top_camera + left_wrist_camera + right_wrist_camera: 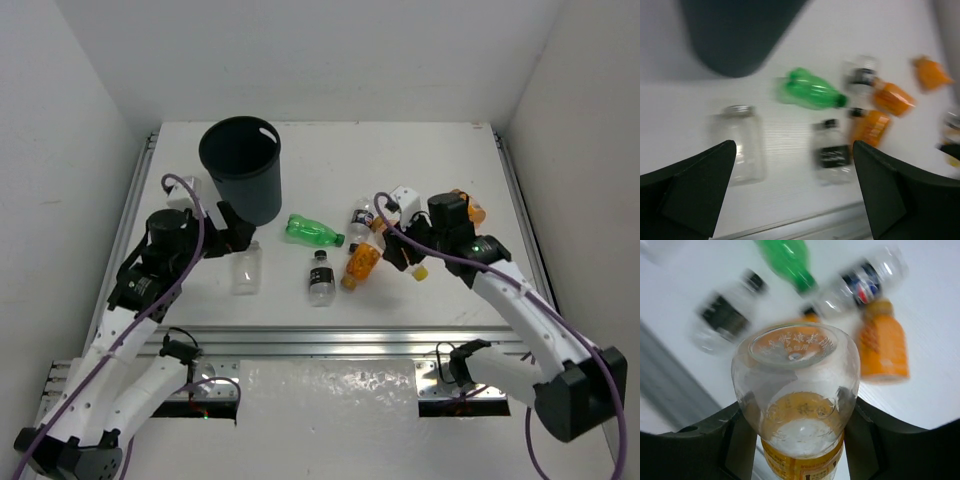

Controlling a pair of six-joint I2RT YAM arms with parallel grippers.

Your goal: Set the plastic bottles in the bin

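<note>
The dark grey bin point(240, 165) stands at the back left. My left gripper point(236, 238) hovers open and empty beside the bin's base, above a plain clear bottle point(246, 268). A green bottle point(312, 231), a clear black-labelled bottle point(320, 277), an orange bottle point(362, 262) and a clear black-capped bottle point(362, 215) lie mid-table. My right gripper point(406, 258) is shut on a clear bottle with a yellow-orange label point(796, 405), held above the table. Another orange bottle point(475, 210) lies partly hidden behind the right arm.
The left wrist view is blurred and shows the bin's wall point(735, 35), the plain clear bottle point(737, 142), the green bottle point(812, 92) and the black-labelled bottle point(832, 155). A metal rail point(330, 340) runs along the table's near edge. White walls enclose the table.
</note>
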